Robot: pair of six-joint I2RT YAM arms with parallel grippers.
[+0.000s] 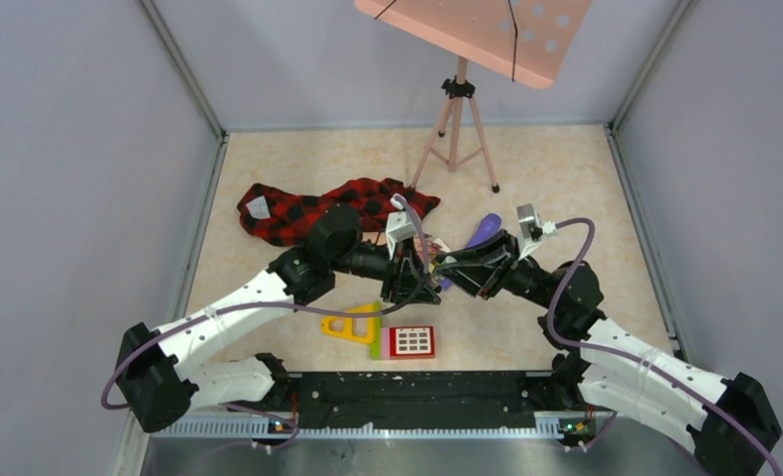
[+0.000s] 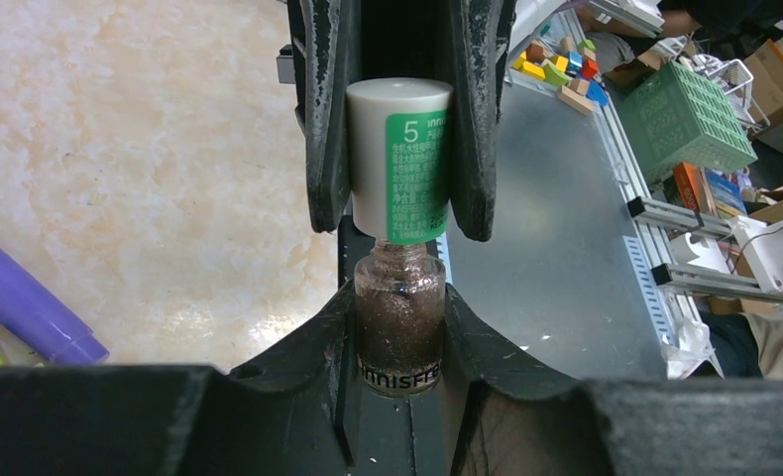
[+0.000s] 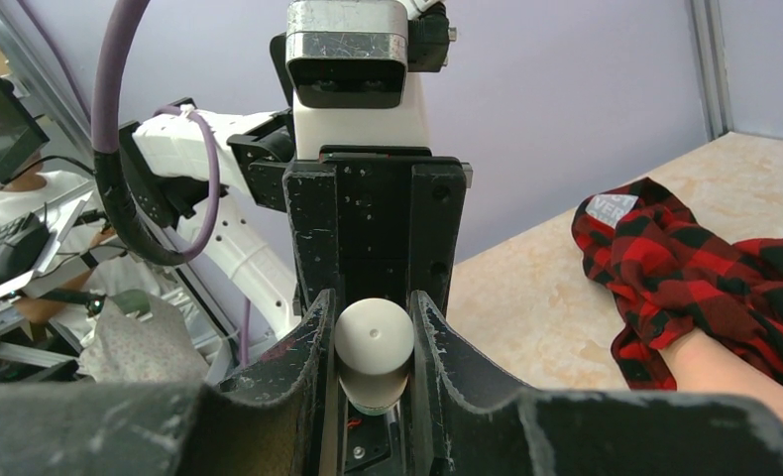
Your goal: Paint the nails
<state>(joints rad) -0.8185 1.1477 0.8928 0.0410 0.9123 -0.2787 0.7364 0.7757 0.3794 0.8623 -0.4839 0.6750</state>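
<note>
A small glass bottle (image 2: 399,342) of dark glittery polish is held between both grippers above the table. My left gripper (image 2: 399,307) is shut on its glass body. My right gripper (image 3: 373,342) faces it and is shut on the pale cap (image 3: 373,337), which carries a green label (image 2: 417,174) and sits on the bottle's neck. In the top view the two grippers meet (image 1: 429,273) in front of the red-and-black plaid sleeve (image 1: 308,210). A flesh-coloured forearm (image 3: 729,372) comes out of the sleeve (image 3: 725,268) in the right wrist view. The nails are hidden.
A pink perforated board on a tripod (image 1: 457,109) stands at the back. A purple object (image 1: 485,230) lies behind the right gripper and shows in the left wrist view (image 2: 31,307). A yellow toy (image 1: 351,325) and a red tile (image 1: 411,341) lie near the front edge.
</note>
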